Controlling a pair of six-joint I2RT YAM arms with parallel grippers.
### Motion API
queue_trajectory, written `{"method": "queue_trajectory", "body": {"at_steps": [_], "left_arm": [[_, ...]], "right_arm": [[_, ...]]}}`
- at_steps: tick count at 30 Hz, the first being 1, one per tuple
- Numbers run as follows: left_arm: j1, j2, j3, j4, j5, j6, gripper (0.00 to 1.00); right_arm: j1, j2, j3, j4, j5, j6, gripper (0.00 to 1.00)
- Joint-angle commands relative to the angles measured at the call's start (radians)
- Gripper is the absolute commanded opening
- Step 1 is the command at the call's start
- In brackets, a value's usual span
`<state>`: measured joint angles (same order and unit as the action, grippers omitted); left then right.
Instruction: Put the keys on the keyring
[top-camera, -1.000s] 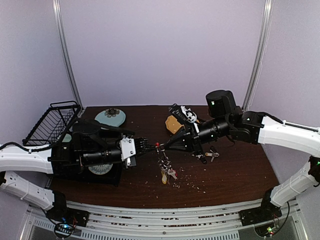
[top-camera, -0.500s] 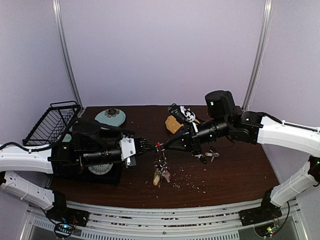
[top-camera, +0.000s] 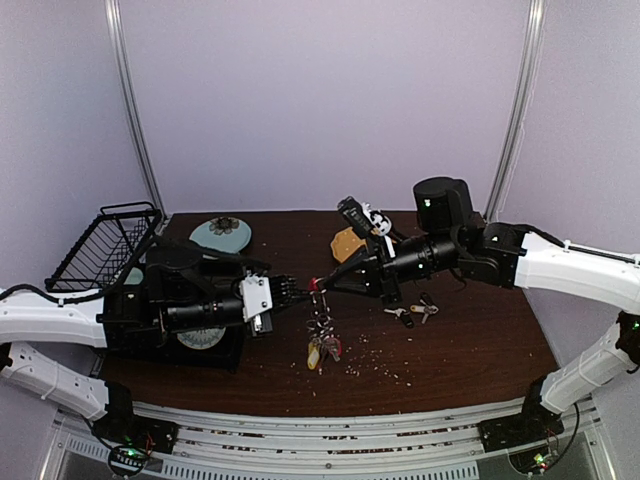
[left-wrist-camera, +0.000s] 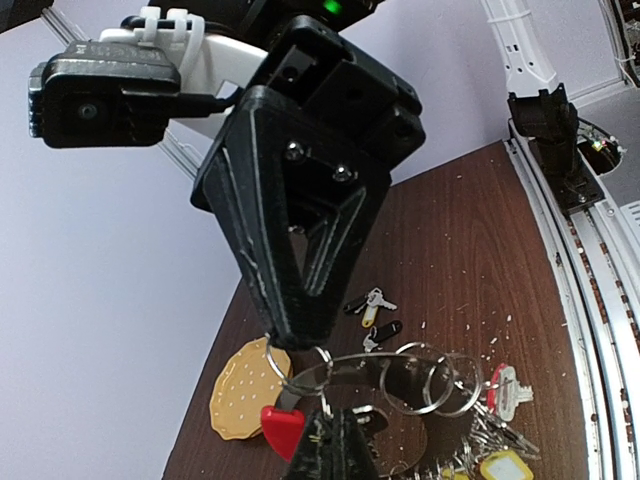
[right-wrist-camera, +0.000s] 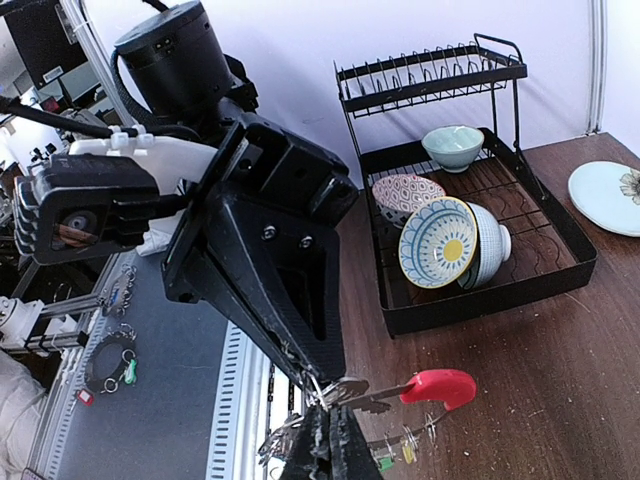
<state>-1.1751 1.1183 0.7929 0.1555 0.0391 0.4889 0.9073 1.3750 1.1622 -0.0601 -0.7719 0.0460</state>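
silvery chain-like keyring (top-camera: 322, 322) with coloured tags is off the table, strung between both claws over mid-table, bunch dangling toward 6 o'clock; left gripper (top-camera: 298, 293) sits at its 9 o'clock, clenched on the loop beside a red piece (left-wrist-camera: 280, 425) (key head or ring section, cannot tell); right gripper (top-camera: 324, 286) comes in from 2 o'clock, clenched on a small ring of the same loop; tips nearly touching; small silver keys with dark heads (top-camera: 412, 312) lie loose on the dark wooden table (top-camera: 480, 345) at 3 o'clock, apparently unthreaded.

Risks, my read: one claw must let go to fetch a key; the ring could pivot in the lone pinch and drop; opposed pull could slip the thin wire out; tips may collide; tags may snag on the tan round disc (top-camera: 345, 245) at 1 o'clock.
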Motion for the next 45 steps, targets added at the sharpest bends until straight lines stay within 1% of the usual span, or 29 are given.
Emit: {"method": "queue_trajectory", "body": {"at_steps": [1, 6, 10, 12, 14, 18, 22, 27, 31, 35, 38, 41, 42, 45], "left_arm": [[-0.003, 0.002, -0.006, 0.038, 0.013, 0.005, 0.0], [-0.003, -0.001, -0.005, 0.039, -0.003, 0.004, 0.0], [-0.003, -0.001, -0.001, 0.05, -0.067, 0.001, 0.0], [-0.003, -0.007, -0.009, 0.055, -0.068, 0.009, 0.0], [-0.004, -0.009, -0.015, 0.058, -0.054, 0.011, 0.0], [-0.004, -0.005, -0.015, 0.055, -0.048, 0.013, 0.0], [-0.004, -0.006, -0.017, 0.056, -0.047, 0.013, 0.0], [-0.004, -0.003, -0.016, 0.062, -0.054, 0.008, 0.0], [-0.004, -0.007, -0.023, 0.08, -0.081, 0.006, 0.0], [-0.004, 0.007, -0.021, 0.084, -0.083, -0.003, 0.0], [-0.005, 0.007, -0.019, 0.084, -0.081, -0.008, 0.0], [-0.005, -0.008, -0.021, 0.09, -0.074, -0.024, 0.19], [-0.005, -0.014, -0.023, 0.091, -0.071, -0.025, 0.24], [-0.004, -0.036, -0.028, 0.09, -0.05, -0.032, 0.33]], "right_arm": [[-0.011, -0.014, 0.0, 0.078, 0.016, 0.037, 0.0], [-0.012, -0.017, 0.001, 0.052, 0.027, 0.024, 0.0], [-0.013, -0.014, 0.006, 0.008, 0.024, 0.02, 0.0], [-0.014, -0.013, 0.0, 0.021, 0.032, 0.037, 0.0], [-0.013, -0.013, -0.017, 0.07, 0.033, 0.076, 0.0], [-0.012, -0.02, -0.069, 0.237, 0.076, 0.198, 0.0], [-0.013, -0.022, -0.082, 0.268, 0.109, 0.211, 0.0], [-0.01, -0.017, -0.153, 0.509, 0.13, 0.354, 0.0], [0.012, 0.005, -0.165, 0.588, 0.16, 0.386, 0.0], [0.036, 0.036, -0.182, 0.713, 0.143, 0.457, 0.0], [0.044, 0.048, -0.194, 0.766, 0.145, 0.48, 0.0], [0.043, 0.043, -0.213, 0.782, 0.143, 0.479, 0.0], [0.042, 0.036, -0.222, 0.792, 0.144, 0.479, 0.0], [0.036, 0.017, -0.235, 0.78, 0.158, 0.459, 0.0]]}}
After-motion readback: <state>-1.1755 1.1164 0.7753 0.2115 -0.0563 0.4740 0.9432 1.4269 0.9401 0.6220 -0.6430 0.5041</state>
